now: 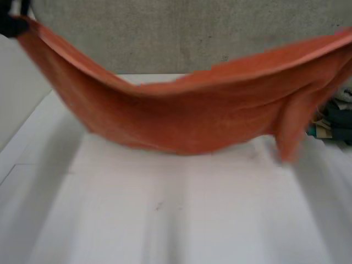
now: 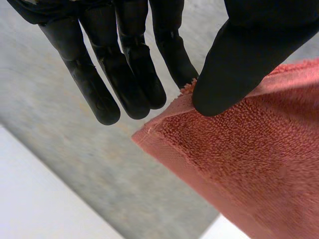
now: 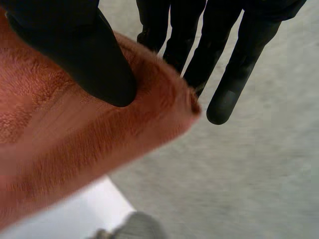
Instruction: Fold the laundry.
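Pinching one top corner each, the left hand (image 2: 244,59) and right hand (image 3: 75,50) are holding the orange terry towel (image 1: 192,121) spread across mid-frame, probably needing lowering flat next.

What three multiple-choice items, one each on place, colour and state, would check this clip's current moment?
1. Where do the hands grip the towel?
A. Both at its middle
B. One corner each
C. Both on one corner

2. What colour is the towel?
A. Orange-red
B. Blue
C. White

3. What state is the towel in?
A. Folded flat
B. Rolled into a ball
C. Held up, sagging between the hands

Answers:
1 B, since the left hand pinches one corner between thumb and fingers, and the right hand pinches another.
2 A, as all three views show.
3 C, as the head view shows it hanging in a curve over the table.
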